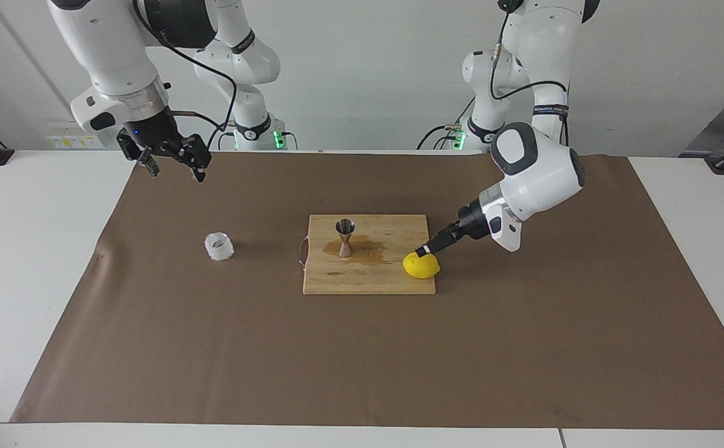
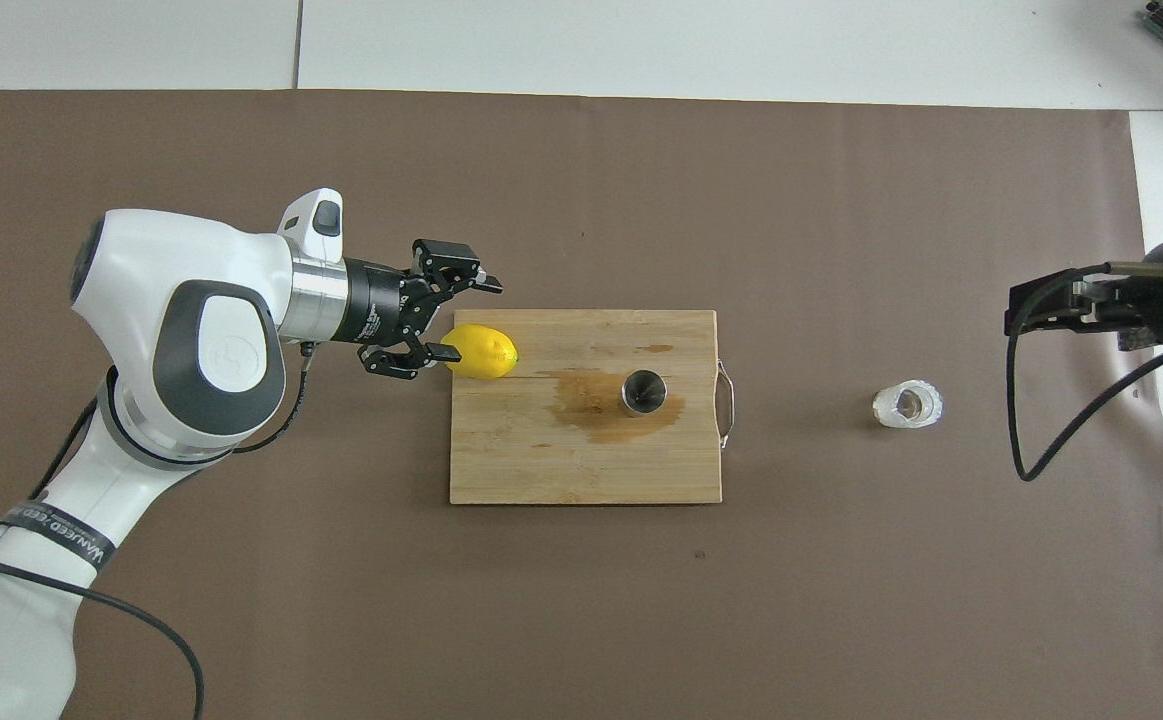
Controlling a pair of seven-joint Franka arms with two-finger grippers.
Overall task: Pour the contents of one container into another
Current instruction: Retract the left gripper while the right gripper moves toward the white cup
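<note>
Glass cup (image 1: 219, 246) apart from both jaws

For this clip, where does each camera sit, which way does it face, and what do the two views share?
Facing view: high across the table, looking toward the robots; both arms show, left gripper at the lemon, right gripper raised, waiting.
Overhead view: above the robots' end, looking steeply down; the left arm enters bottom left, the right gripper at the edge.
Shared, half a turn apart: cutting board, jigger upright on it, glass cup on the brown mat.
</note>
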